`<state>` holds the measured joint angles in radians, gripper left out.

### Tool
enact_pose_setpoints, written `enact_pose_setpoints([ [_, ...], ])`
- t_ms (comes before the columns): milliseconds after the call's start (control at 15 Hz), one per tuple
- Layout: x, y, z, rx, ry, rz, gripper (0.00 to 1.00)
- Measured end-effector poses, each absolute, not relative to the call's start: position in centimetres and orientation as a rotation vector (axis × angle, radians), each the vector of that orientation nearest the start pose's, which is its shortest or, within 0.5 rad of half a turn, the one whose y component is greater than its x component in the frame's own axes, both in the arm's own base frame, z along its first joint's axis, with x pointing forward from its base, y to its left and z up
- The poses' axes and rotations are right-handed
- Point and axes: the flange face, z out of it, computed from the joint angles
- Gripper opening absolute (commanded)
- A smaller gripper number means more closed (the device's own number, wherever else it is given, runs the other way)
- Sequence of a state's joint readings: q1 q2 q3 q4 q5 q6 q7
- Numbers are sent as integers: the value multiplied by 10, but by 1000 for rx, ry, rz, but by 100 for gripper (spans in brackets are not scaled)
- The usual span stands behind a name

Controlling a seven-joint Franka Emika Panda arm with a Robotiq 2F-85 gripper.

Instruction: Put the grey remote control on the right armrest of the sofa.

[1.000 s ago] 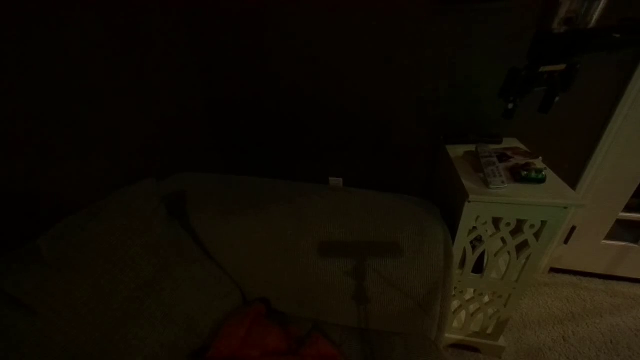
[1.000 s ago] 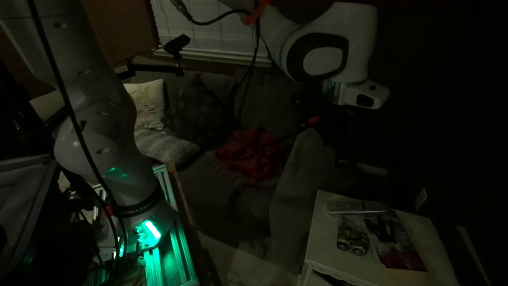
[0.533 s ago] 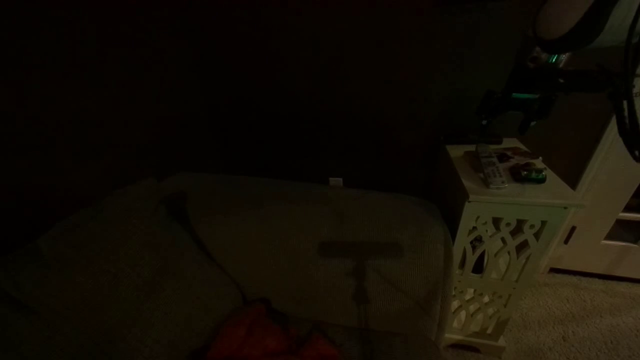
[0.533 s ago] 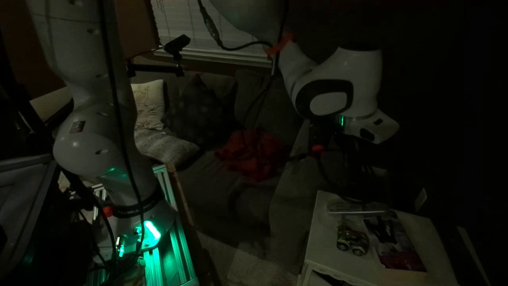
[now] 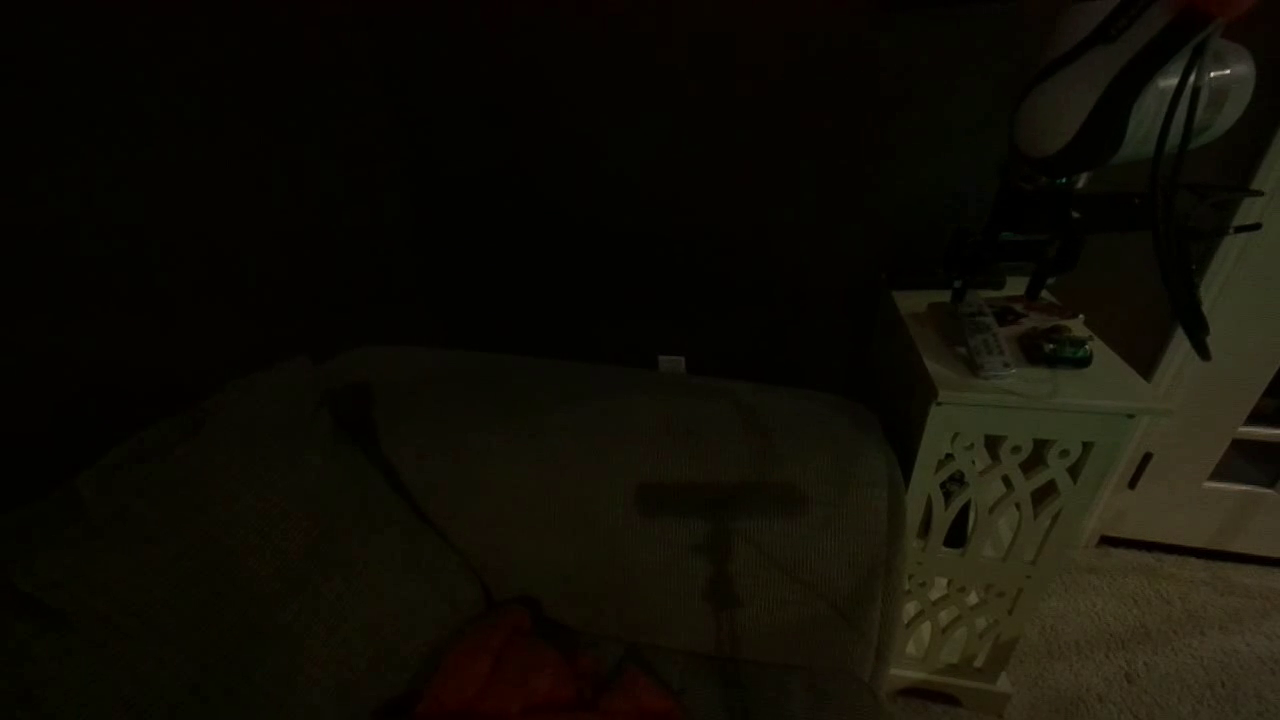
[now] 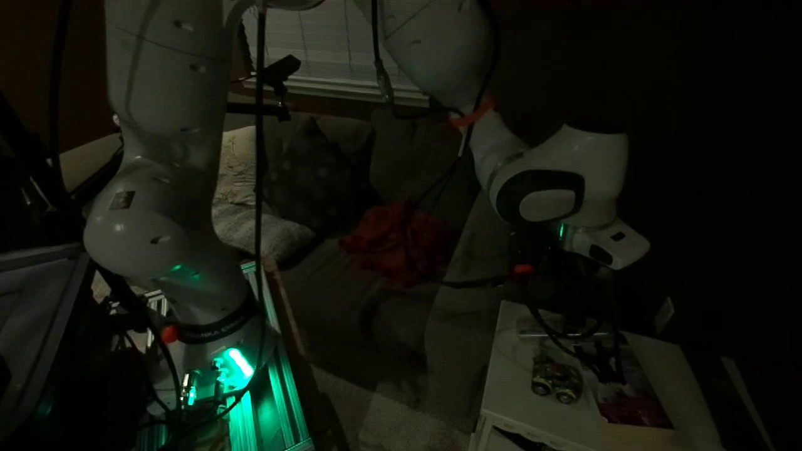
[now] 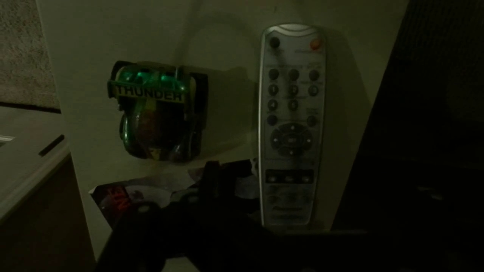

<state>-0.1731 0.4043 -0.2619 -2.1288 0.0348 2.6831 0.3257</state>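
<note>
- Your gripper points down above the far part of the white table in an exterior view, its jaws standing apart with a gap between them, released; in the wrist view it is a dark mass at the bottom, too dim for you to tell whether it touches anything
- Near it you have the grey remote control, lying face up on the table top
- Its long axis runs almost straight up and down in your wrist view, the end with the red-orange button at the top, the narrower end down beside the gripper; in an exterior view the remote slants slightly, running from the far part of the table toward the near edge
- You see a slim, silvery-grey body with rounded corners, a bright band across the top end, dark number keys, a ring of dark direction keys and, lower down, a black strip; the smaller print is too faint to read
- Left of it in the wrist view, well apart, sits a green toy car marked THUNDER; a printed booklet lies near the remote, and you can't tell whether they overlap
- Just beside the table is the right armrest, shadows across its fabric; on the seat of the sofa lies a red cloth
</note>
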Motion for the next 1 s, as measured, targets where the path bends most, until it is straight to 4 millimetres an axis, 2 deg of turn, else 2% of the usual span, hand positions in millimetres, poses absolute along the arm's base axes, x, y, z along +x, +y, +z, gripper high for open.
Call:
enact_pose_setpoints([
  [400,544,-255,206,-3041,1143,-96,100],
  [933,552,-254,188,-3084,1017,10,100],
  [1000,553,-253,188,-3084,1008,14,75],
])
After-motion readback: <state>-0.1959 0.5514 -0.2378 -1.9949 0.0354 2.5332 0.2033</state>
